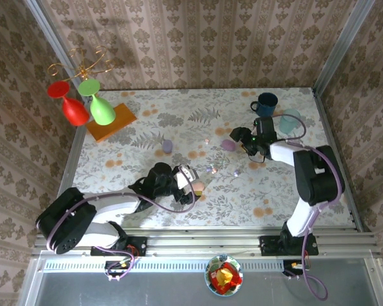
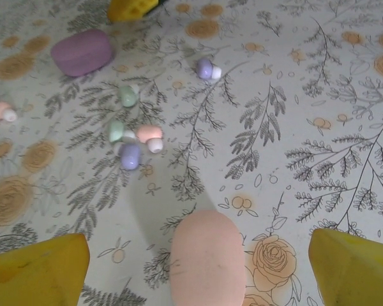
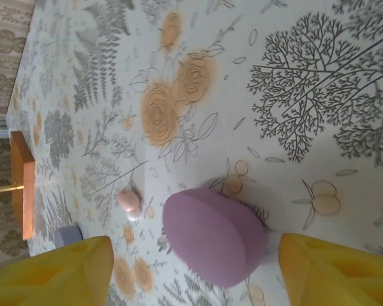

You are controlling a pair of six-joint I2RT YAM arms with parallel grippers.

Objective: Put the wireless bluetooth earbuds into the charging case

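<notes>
earbuds (image 2: 130, 155) tiny, glossy; pink, lilac, mint.

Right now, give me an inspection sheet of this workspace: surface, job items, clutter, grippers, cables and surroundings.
Surface: floral tablecloth, flat.
Job's things: earbuds scattered loose; pink case, purple case and lilac case closed.
Clutter: dark mug, pale cup, orange board.
Grippers: left gripper open astride the pink case; right gripper open short of the purple case.
Cables: purple cable looped along the left arm.
Surroundings: wallpapered walls; red glass and green glass hanging; filled bowl out front.
</notes>
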